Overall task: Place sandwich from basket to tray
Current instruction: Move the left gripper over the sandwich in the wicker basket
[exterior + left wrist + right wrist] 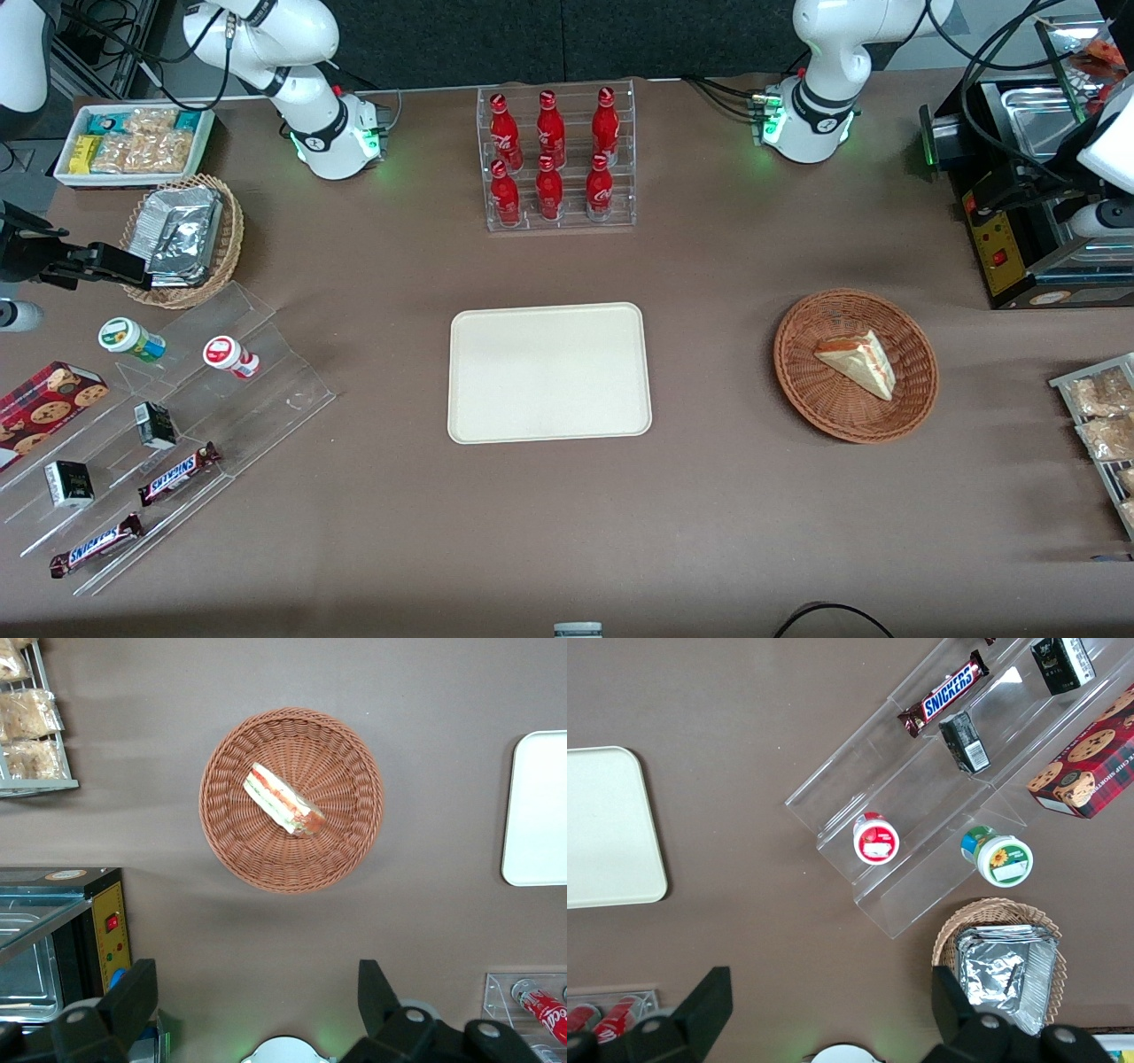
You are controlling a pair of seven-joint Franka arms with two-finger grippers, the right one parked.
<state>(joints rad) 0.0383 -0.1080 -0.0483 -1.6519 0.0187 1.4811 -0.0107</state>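
Lettering reads clearly in a few places: we make out "SNICKERS" on the two brown chocolate bars (180,473) lying on the clear acrylic stepped stand (266,390), and white script on the red cola bottles (549,158) standing in their clear rack. The small triangular sandwich (858,361) of pale white bread lies on its side in the round reddish-brown wicker basket (802,390), which sits on the brown desk (709,266) toward the working arm's end, well apart from the flat cream-white rectangular tray (549,372) at the desk's middle. From the front we see mostly bread; the left wrist view shows us the sandwich's cut edge with orange-red and green layers. That view also shows the left arm's pincer (257,1005) high over the desk beside the basket, its dark fingers (376,992) spread wide and grasping nothing.
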